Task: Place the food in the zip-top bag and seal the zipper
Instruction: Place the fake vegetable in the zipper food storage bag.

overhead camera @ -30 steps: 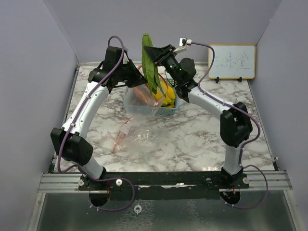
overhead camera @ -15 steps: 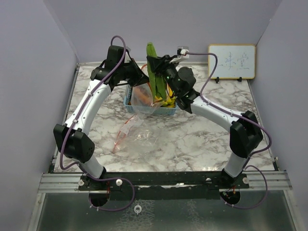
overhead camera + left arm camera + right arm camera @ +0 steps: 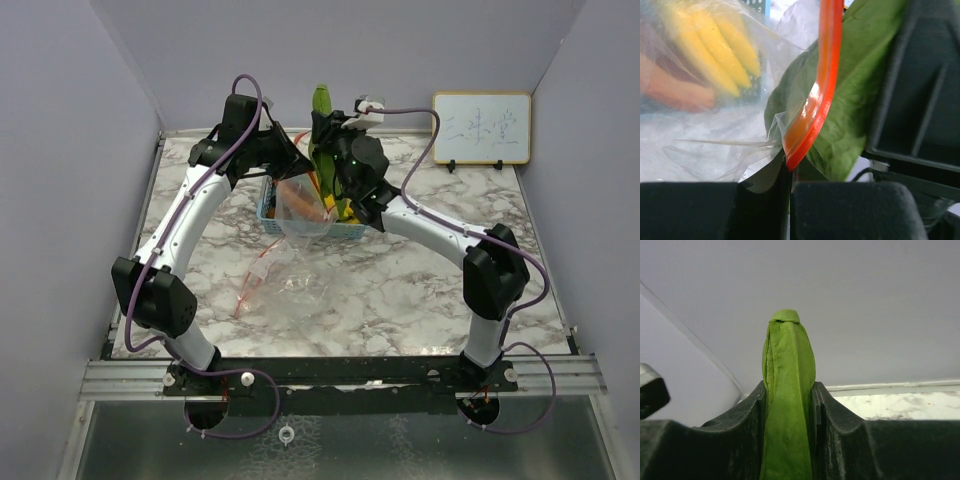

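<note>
The long green leafy vegetable stands nearly upright in the upper middle of the top view, long axis top to bottom, its lower end at the mouth of the zip-top bag, which hangs just left of it before the blue basket. The right fingers, narrowly set, pinch the leaf across its width. The left fingers are closed tight on the bag's red zipper edge, so the leaf likely needs lowering straight down.
</note>
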Action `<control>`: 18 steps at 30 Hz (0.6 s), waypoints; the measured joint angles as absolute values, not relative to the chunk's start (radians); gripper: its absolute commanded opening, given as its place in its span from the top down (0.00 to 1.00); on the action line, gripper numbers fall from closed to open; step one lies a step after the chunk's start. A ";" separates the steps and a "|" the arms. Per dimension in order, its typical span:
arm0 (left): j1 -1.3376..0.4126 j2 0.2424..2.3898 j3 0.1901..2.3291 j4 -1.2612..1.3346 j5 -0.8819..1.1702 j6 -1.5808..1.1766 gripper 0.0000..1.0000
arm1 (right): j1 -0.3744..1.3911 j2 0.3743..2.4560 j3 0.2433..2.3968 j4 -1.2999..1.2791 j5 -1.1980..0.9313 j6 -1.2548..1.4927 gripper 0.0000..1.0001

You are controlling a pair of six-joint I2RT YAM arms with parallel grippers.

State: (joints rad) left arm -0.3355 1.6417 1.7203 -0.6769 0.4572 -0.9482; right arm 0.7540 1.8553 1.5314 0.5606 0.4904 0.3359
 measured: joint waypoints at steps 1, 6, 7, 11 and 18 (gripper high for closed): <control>-0.335 1.642 1.720 -0.680 0.459 -0.949 1.00 | 0.759 1.855 1.512 0.576 0.513 0.308 0.98; -0.334 1.646 1.743 -0.683 0.475 -0.956 1.00 | 0.763 1.855 1.424 0.620 0.603 0.201 0.98; -0.333 1.648 1.755 -0.682 0.478 -0.957 1.00 | 0.765 1.855 1.405 0.626 0.611 0.183 0.98; -0.333 1.652 1.779 -0.680 0.488 -0.960 1.00 | 0.767 1.850 1.360 0.628 0.600 0.163 0.98; -0.331 1.665 1.775 -0.673 0.503 -0.970 1.00 | 0.767 1.757 1.300 0.575 0.433 0.188 0.98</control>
